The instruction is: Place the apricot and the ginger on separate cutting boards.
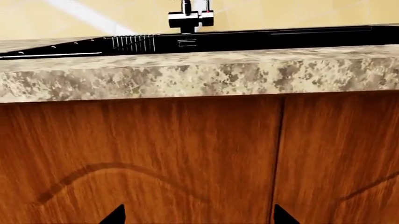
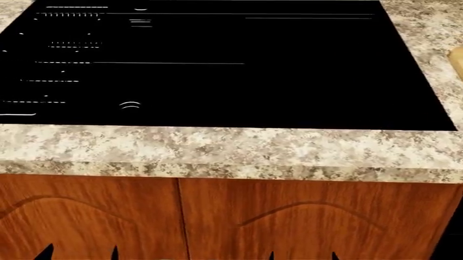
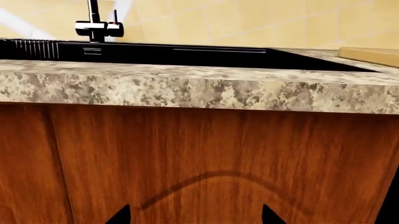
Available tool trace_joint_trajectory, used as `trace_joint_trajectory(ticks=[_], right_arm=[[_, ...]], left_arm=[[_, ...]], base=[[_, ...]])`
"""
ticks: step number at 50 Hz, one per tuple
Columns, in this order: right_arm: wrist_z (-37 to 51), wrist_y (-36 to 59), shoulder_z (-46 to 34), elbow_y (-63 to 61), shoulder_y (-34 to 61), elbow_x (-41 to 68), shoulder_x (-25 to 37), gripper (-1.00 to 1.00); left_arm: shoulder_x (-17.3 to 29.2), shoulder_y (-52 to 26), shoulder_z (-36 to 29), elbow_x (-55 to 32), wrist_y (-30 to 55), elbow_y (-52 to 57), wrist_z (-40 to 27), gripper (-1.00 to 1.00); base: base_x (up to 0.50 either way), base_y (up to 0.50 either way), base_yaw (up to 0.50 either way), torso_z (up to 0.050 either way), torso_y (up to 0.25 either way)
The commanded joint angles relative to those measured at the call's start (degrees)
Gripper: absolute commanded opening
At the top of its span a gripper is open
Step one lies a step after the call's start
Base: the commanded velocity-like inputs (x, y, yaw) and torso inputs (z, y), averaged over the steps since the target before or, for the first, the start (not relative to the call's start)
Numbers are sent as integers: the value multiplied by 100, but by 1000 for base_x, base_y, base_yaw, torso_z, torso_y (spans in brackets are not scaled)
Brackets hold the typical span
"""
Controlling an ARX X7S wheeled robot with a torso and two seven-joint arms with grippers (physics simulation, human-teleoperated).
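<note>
One sink (image 2: 217, 65), one faucet (image 1: 190, 17), two grippers (image 2: 79, 253)

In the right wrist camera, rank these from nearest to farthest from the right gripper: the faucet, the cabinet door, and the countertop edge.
1. The cabinet door, directly ahead of the right gripper.
2. The countertop edge, above the door.
3. The faucet, beyond the black sink, against the back wall.

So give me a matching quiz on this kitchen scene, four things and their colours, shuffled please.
Things:
1. sink
2. countertop
3. cabinet doors
4. back wall

Colours:
A. reddish-brown wood grain
B. pale yellow tiles
C. glossy black
D. speckled beige and grey stone

Pairs: 1-C, 2-D, 3-A, 4-B
</note>
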State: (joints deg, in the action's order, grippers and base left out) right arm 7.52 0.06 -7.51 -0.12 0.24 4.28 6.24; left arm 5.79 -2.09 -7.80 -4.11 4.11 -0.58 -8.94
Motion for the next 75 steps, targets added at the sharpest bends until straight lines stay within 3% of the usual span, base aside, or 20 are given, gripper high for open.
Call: trace_joint_trajectory(ticks=[1,75], right_arm=[[-68,46,48,-5,15,-16,-45,100],[299,39,-352,11,69,224,270,100]], left_arm=[[-23,42,58,14,-152,-12,79,100],[310,50,-268,-391,-176,25,-229,100]], base=[[0,438,0,0,0],[0,438,0,0,0]])
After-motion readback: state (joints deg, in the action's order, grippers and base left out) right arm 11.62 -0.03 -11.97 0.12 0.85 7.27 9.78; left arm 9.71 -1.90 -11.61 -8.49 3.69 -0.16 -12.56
